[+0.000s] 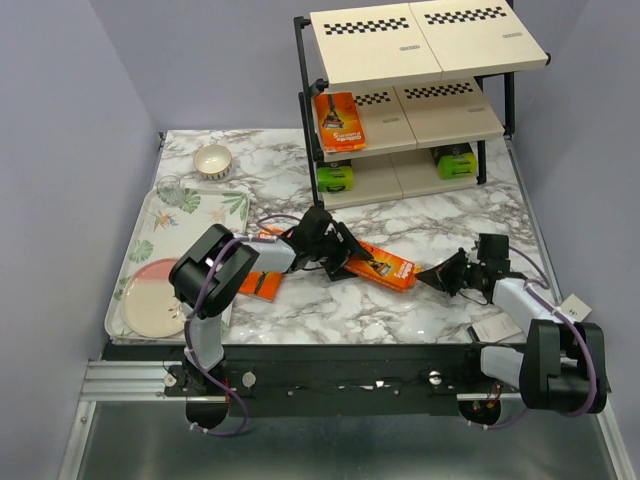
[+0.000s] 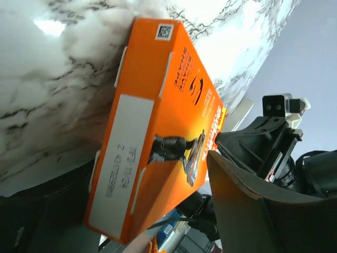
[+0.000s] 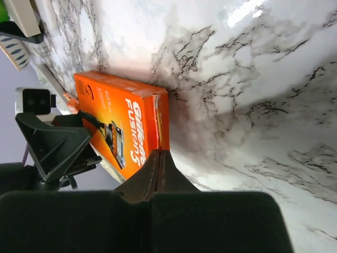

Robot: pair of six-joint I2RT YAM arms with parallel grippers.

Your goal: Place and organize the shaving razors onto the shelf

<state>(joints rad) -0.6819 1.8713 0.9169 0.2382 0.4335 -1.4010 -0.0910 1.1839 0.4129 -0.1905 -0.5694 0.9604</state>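
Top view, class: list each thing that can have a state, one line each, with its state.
Left gripper: open, astride table pack.
Right gripper: shut, tip at that pack's end.
Table pack: on the table, not shelved.
Middle-shelf pack: shelved, lying flat.
Left bottom pack: shelved.
Right bottom pack: shelved.
Bowl: upright.

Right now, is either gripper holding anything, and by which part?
Cannot tell for sure: the left gripper straddles one end of the orange razor pack; the right gripper, shut, only meets its other end.
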